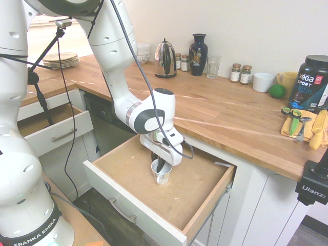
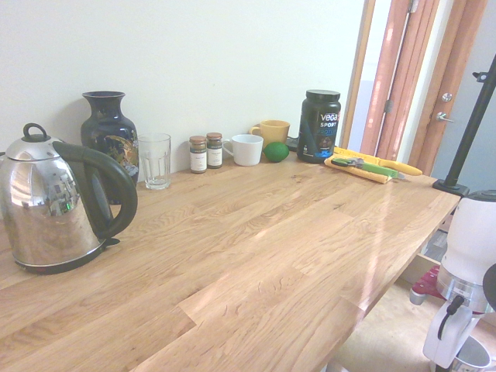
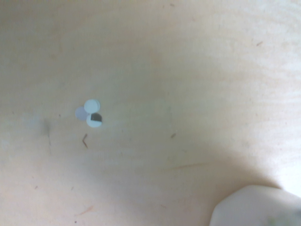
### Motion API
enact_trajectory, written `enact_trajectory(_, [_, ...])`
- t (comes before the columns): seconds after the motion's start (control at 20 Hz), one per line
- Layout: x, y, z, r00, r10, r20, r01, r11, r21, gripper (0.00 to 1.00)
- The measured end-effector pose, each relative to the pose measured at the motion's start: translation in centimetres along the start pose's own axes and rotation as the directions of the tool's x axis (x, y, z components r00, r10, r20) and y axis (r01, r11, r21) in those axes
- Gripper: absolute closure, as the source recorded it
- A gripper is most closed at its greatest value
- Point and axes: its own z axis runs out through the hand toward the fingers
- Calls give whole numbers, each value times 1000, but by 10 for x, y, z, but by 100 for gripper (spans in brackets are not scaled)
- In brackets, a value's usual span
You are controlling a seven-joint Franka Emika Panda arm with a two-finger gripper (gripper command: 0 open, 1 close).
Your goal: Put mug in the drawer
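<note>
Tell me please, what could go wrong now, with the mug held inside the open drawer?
1. The gripper is shut on only one side of the mug's rim, one finger inside; the mug could tilt or tip when released.
2. Whether the mug rests on the drawer bottom is unclear; letting go early may drop it.
3. Lifting out, the inside finger might drag the mug along.

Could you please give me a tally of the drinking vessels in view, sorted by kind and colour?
White cups and mugs: 2, the mug held in the gripper in the drawer, and the wider white mug on the counter.
Yellow mugs: 1.
Clear glasses: 1.
Total: 4.
</note>
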Motion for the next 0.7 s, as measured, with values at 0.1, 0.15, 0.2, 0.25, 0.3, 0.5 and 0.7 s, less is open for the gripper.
enact_trajectory(0.1, [0,0,1,1000,0,1,0,1000,-1,0])
enact_trajectory(0.15, [-1,0,2,1000,-1,2,1,1000,-3,0])
enact_trajectory(0.2, [-2,1,3,1000,-1,4,1,1000,-5,0])
enact_trajectory(0.25, [-3,1,4,1000,-3,5,3,1000,-7,0])
enact_trajectory(0.3, [-4,1,4,1000,-4,6,4,1000,-8,0])
enact_trajectory(0.5, [-5,0,4,1000,-7,5,7,1000,-7,0])
enact_trajectory(0.7, [-6,3,1,1000,-5,0,5,1000,-2,0])
